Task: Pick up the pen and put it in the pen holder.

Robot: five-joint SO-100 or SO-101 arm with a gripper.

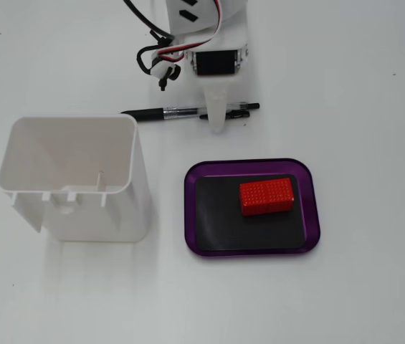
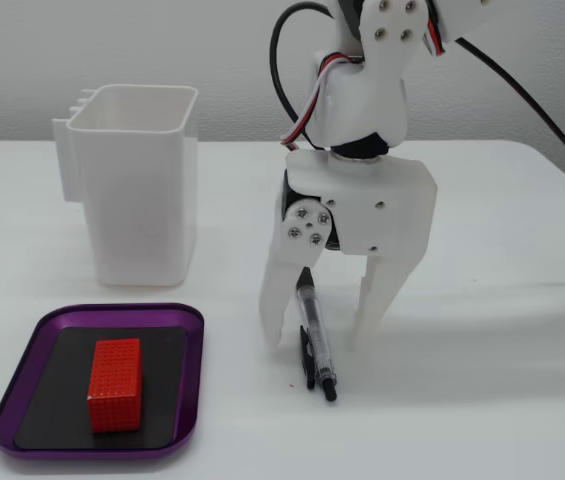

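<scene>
White surface (image 2: 482,400) carries everything: the tall white pen holder (image 2: 138,185) stands upright at the left of the lower fixed view, and in front of it lies a purple tray (image 2: 187,385) with a red block (image 2: 115,384) on its black inset. Pincer (image 2: 317,340) hangs fingertips-down with its fingers apart, one on each side of the pen (image 2: 314,335), which lies flat on the surface, well apart from the holder.
</scene>
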